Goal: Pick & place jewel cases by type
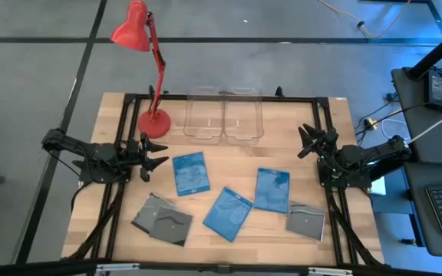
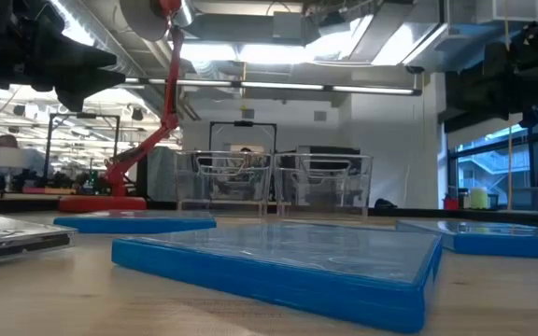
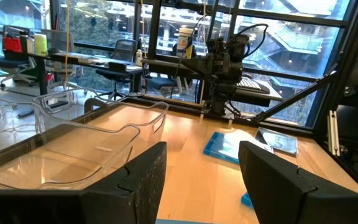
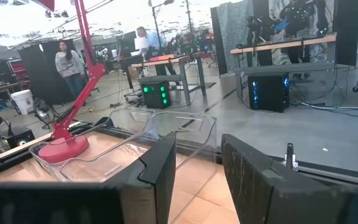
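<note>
Wooden table (image 1: 336, 115), jewel cases (image 1: 229, 203) between claws

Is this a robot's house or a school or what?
Probably a robotics lab or workshop. A wooden table carries two robot arms, a person stands among desks and equipment behind it, and big windows and bare ceiling pipes show around the room.

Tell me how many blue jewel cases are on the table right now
3. One blue jewel case lies left of centre, one front and centre, one to its right. None appears hidden.
</note>
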`<move>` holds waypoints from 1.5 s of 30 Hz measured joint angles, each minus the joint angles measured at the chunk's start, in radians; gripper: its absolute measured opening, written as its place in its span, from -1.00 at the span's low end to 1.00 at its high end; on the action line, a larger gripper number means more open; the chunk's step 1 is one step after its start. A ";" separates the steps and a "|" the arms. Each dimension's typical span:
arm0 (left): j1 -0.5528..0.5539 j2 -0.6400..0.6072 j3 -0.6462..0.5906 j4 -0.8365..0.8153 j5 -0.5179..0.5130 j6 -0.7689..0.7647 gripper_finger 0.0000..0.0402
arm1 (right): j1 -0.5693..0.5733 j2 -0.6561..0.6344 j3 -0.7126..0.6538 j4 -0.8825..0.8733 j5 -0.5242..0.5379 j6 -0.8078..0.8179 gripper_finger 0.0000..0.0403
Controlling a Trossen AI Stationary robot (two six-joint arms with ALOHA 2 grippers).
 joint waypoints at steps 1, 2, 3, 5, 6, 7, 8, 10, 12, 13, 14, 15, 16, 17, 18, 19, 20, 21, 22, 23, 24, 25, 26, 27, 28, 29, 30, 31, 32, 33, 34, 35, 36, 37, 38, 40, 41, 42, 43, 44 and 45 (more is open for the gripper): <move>0.000 0.000 0.000 0.000 0.000 0.000 -0.01 | 0.000 0.000 0.000 0.000 0.000 0.000 -0.34; 0.000 0.000 0.000 0.000 0.000 0.000 -0.01 | 0.000 0.000 0.000 0.000 0.000 0.000 -0.34; 0.000 0.000 0.000 0.000 0.000 0.000 -0.01 | 0.000 0.000 0.000 0.000 0.000 0.000 -0.34; 0.000 0.000 0.000 0.000 0.000 0.000 -0.01 | 0.000 0.000 0.000 0.000 0.000 0.000 -0.34; 0.000 0.000 0.000 0.000 0.000 0.000 -0.01 | 0.000 0.000 0.000 0.000 0.000 0.000 -0.34; 0.000 0.000 0.000 0.000 0.000 0.000 -0.01 | 0.000 0.000 0.000 0.000 0.000 0.000 -0.34; 0.000 0.000 0.000 0.000 0.000 0.000 -0.01 | 0.000 0.000 0.000 0.000 0.000 0.000 -0.34; 0.000 0.000 0.000 0.000 0.000 0.000 -0.01 | 0.000 0.000 0.000 0.000 0.000 0.000 -0.34; 0.000 0.000 0.000 0.000 0.000 0.000 -0.01 | 0.000 0.000 0.000 0.000 0.000 0.000 -0.34; 0.000 0.000 0.000 0.000 0.000 0.000 -0.01 | 0.000 0.000 0.000 0.000 0.000 0.000 -0.34; 0.000 0.000 0.000 0.000 0.000 0.000 -0.01 | 0.000 0.000 0.000 0.000 0.000 0.000 -0.34; 0.000 0.000 0.000 0.000 0.000 0.000 -0.01 | 0.000 0.000 0.000 0.000 0.000 0.000 -0.34; 0.000 0.000 0.000 0.000 0.000 0.000 -0.01 | 0.000 0.000 0.000 0.000 0.000 0.000 -0.34; 0.000 0.000 0.000 0.000 0.000 0.000 -0.01 | 0.000 0.000 0.000 0.000 0.000 0.000 -0.34; 0.000 0.000 0.000 0.000 0.000 0.000 -0.01 | 0.000 0.000 0.000 0.000 0.000 0.000 -0.34; 0.000 0.000 0.000 0.000 0.000 0.000 -0.01 | 0.000 0.000 0.000 0.001 0.000 0.000 -0.34; 0.000 0.000 0.000 0.000 0.000 0.000 -0.01 | 0.000 0.000 0.000 0.002 0.000 0.000 -0.34; 0.000 0.000 0.000 0.000 0.000 0.000 -0.01 | 0.000 0.000 0.000 0.001 0.000 0.000 -0.34; 0.000 0.000 0.000 0.000 0.000 0.000 -0.01 | 0.000 0.000 0.000 0.001 0.000 0.000 -0.34; 0.000 0.000 0.000 0.000 0.000 0.000 -0.01 | 0.000 0.000 0.000 0.001 0.000 0.000 -0.34; 0.000 0.000 0.000 0.000 0.000 0.000 -0.01 | 0.000 0.000 0.000 0.001 0.000 0.000 -0.34; 0.000 0.000 0.000 0.000 0.000 0.000 -0.01 | 0.000 0.000 0.000 0.001 0.000 0.000 -0.34; 0.000 0.000 0.000 0.000 0.000 0.000 -0.01 | 0.000 0.000 0.000 0.001 0.000 0.000 -0.34; 0.000 0.000 0.000 0.000 0.000 0.000 -0.01 | 0.000 0.000 0.000 0.001 0.000 0.000 -0.34; 0.000 0.000 0.000 0.000 0.000 0.000 -0.01 | 0.000 0.000 0.000 0.001 0.000 0.000 -0.34; 0.000 0.000 0.000 0.000 0.000 0.000 -0.01 | 0.000 0.000 0.000 0.000 0.000 0.000 -0.34; 0.000 0.000 0.000 0.000 0.000 0.000 -0.01 | 0.000 0.000 0.000 0.000 0.000 0.000 -0.34; 0.000 0.000 0.000 0.000 0.000 0.000 -0.01 | 0.000 0.000 0.000 0.000 0.000 0.000 -0.34; 0.000 0.000 0.000 0.000 0.000 0.000 -0.01 | 0.000 0.000 0.000 0.000 0.000 0.000 -0.34; 0.000 0.000 0.000 0.000 0.000 0.000 -0.01 | 0.000 0.000 0.000 0.000 0.000 0.000 -0.34; 0.000 0.000 0.000 0.000 0.000 0.000 -0.01 | 0.000 0.000 0.000 0.000 0.000 0.000 -0.34; 0.000 0.000 0.000 0.000 0.000 0.000 -0.01 | 0.000 0.000 0.000 0.000 0.000 0.000 -0.34; 0.000 0.000 0.000 0.000 0.000 0.000 -0.01 | 0.000 0.000 0.000 0.000 0.000 0.000 -0.34; 0.000 0.000 0.000 0.000 0.000 0.000 -0.01 | 0.000 0.000 0.000 0.001 0.000 0.000 -0.34; 0.000 0.000 0.000 0.000 0.000 0.000 -0.01 | 0.000 0.000 0.000 0.007 0.000 0.000 -0.34; 0.000 0.000 0.000 0.000 0.000 0.000 -0.01 | 0.000 0.000 0.000 0.023 -0.006 0.013 -0.34; 0.000 0.000 0.000 0.000 0.000 0.000 -0.01 | 0.000 0.000 0.000 0.031 -0.015 0.036 -0.34; 0.000 0.000 0.000 0.000 0.000 0.000 -0.01 | 0.000 0.000 0.000 0.043 -0.029 0.068 -0.34; 0.000 0.000 0.000 0.000 0.000 0.000 -0.01 | -0.001 0.000 0.000 0.058 -0.047 0.104 -0.34; 0.000 0.000 0.000 0.000 0.000 0.000 -0.01 | -0.003 0.000 0.001 0.062 -0.060 0.139 -0.34; 0.000 0.000 0.000 0.000 0.000 0.000 -0.01 | -0.006 0.000 0.001 0.061 -0.061 0.162 -0.34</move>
